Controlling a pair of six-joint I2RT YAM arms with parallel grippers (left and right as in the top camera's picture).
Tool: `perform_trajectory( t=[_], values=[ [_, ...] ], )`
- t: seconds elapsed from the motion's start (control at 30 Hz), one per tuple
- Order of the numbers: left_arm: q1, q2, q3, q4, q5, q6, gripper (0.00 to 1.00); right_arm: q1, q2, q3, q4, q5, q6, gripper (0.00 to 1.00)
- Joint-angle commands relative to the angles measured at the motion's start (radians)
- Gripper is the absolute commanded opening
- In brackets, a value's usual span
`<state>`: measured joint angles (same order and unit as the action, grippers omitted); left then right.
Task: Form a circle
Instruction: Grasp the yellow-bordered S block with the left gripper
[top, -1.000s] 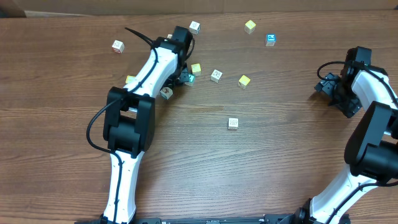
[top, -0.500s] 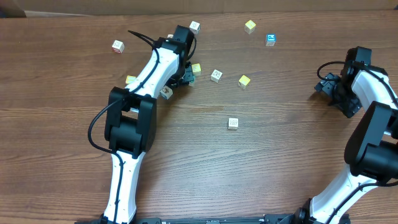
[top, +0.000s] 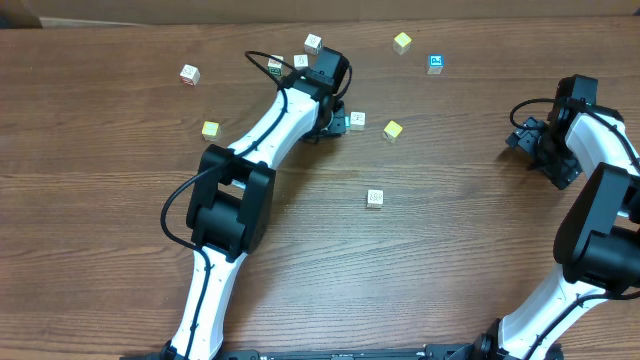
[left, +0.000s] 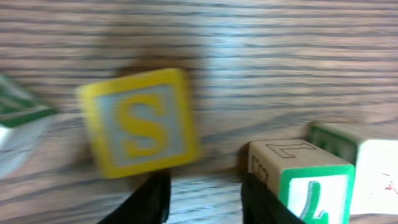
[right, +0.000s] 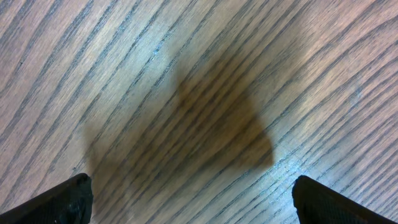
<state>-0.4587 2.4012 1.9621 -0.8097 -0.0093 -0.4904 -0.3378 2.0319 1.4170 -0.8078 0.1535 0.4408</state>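
Ten small cubes show from overhead on the wooden bench (top: 450, 250): six white, three yellow and one cyan-blue cube (top: 435, 64). They lie scattered over the far half, apart from one another. The left tool (top: 336, 122) sits among them, with a white cube (top: 358, 119) just beside it.

Its wrist camera sees four letter blocks close ahead in a loose row:
- a yellow S block (left: 140, 121)
- a green-edged L block (left: 298, 171)
- a white block (left: 376, 174) just right of the L block
- a green-and-white block (left: 15, 124) at the left edge

The left tool's fingers (left: 155, 199) stand apart with bare wood between them, just short of the S and L blocks. The right tool (top: 525, 138) is spread wide over bare bench, well apart from every cube.
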Motion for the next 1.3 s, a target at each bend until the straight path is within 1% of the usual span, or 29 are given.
perform_trajectory(
  t=[0.0,0.17,0.33,0.57,0.63,0.7,0.97,1.03,1.07,1.1,1.27],
  values=[
    [-0.007,0.011,-0.013,0.017,0.025,0.018,0.41,0.001,-0.027,-0.004,0.003,0.003,0.004,1.00],
    [-0.003,0.012,-0.013,0.022,0.004,0.015,0.53,0.001,-0.027,-0.004,0.003,0.003,0.004,1.00],
    [-0.003,0.011,-0.013,0.022,-0.066,0.011,0.58,0.001,-0.027,-0.004,0.003,0.003,0.004,1.00],
    [0.003,0.011,-0.013,0.031,-0.124,0.011,0.58,0.001,-0.027,-0.004,0.003,0.003,0.004,1.00],
    [0.004,0.011,-0.013,0.045,-0.140,0.012,0.60,0.001,-0.027,-0.004,0.003,0.003,0.004,1.00],
    [0.006,0.012,-0.013,0.062,-0.152,0.012,0.65,0.001,-0.027,-0.004,0.003,0.003,0.004,1.00],
    [0.014,0.011,-0.013,0.126,-0.155,0.015,0.65,0.001,-0.027,-0.004,0.003,0.003,0.004,1.00],
    [0.014,0.011,-0.013,0.127,-0.158,0.023,0.63,0.001,-0.027,-0.004,0.003,0.003,0.004,1.00],
    [0.014,0.011,-0.013,0.126,-0.159,0.032,0.60,0.001,-0.027,-0.004,0.003,0.003,0.004,1.00],
    [0.014,0.011,-0.013,0.127,-0.159,0.045,0.59,0.001,-0.027,-0.004,0.003,0.003,0.004,1.00],
    [0.016,0.011,-0.013,0.166,-0.161,0.053,0.61,0.001,-0.027,-0.004,0.003,0.003,0.004,1.00]
  ],
)
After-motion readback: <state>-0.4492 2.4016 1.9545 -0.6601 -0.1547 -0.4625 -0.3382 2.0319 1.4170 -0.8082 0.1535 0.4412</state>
